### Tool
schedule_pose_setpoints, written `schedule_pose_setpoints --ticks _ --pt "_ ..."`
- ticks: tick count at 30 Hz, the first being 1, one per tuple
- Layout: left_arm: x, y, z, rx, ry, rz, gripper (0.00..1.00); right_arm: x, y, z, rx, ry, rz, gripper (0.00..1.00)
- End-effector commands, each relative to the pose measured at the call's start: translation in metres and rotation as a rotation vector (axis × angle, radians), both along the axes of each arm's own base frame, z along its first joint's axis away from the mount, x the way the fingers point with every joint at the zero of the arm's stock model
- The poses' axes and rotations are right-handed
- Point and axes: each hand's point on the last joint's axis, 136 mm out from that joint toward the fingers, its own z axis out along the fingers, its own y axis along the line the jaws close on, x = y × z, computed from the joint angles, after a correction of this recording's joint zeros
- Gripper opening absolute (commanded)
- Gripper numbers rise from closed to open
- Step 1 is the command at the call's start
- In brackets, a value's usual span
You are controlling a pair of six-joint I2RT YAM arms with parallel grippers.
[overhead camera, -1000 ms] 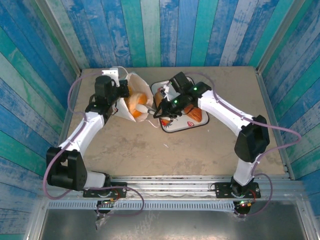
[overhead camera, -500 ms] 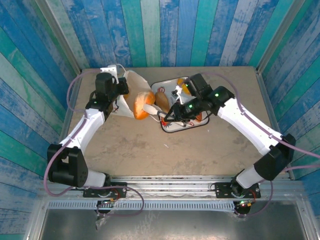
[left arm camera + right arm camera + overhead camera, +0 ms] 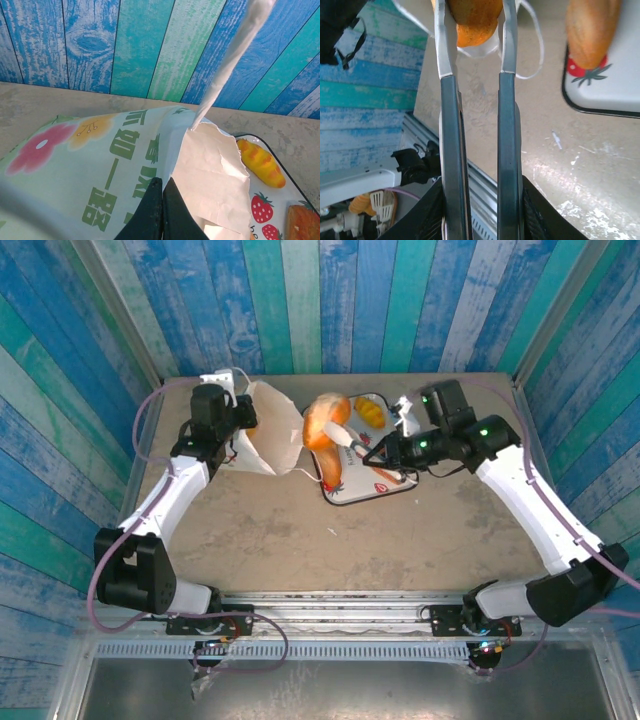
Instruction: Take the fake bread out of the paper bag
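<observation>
Plank walls [image 3: 350, 300], beige table [image 3: 300, 540] | left end effector [image 3: 162, 200] pinching paper bag [image 3: 100, 160] | right end effector [image 3: 480, 210] clamping tongs [image 3: 506, 150]

The top edge crops the orange bun [image 3: 472, 20] in the tongs [image 3: 452, 125]; the paper bag [image 3: 100, 165] blurs toward the lower-left corner of the left wrist view.

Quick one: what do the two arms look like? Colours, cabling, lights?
Left arm and right arm: white links, black joint housings, a lilac cable looping alongside each. Green lights glow near the right wrist. The left gripper has black fingers.
</observation>
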Motion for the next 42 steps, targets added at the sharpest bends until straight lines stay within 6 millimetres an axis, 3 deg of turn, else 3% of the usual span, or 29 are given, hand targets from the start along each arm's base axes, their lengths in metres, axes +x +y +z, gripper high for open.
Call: schedule_pose_setpoints --ticks 1,9,21,31,42 --pt "0.003 -0.006 -0.004 0.011 0.014 -0.035 0.0 0.01 -0.022 -0.005 0.007 -0.011 -0.041 0.04" --pt "-0.007 -0.026 0.014 -0.023 -0.035 -0.157 0.0 0.05 -0.05 -0.057 0.006 0.086 -0.152 0.08" --pt "-0.018 -0.032 0.027 -0.025 -0.081 -0.209 0.0 0.088 -0.058 -0.117 -0.004 0.186 -0.186 0.11" --pt "-0.019 -0.033 0.024 -0.028 -0.074 -0.214 0.0 0.111 -0.05 -0.133 0.028 0.215 -0.194 0.13" --pt "-0.019 -0.031 0.022 -0.025 -0.076 -0.205 0.0 0.11 -0.041 -0.149 0.027 0.282 -0.191 0.22"
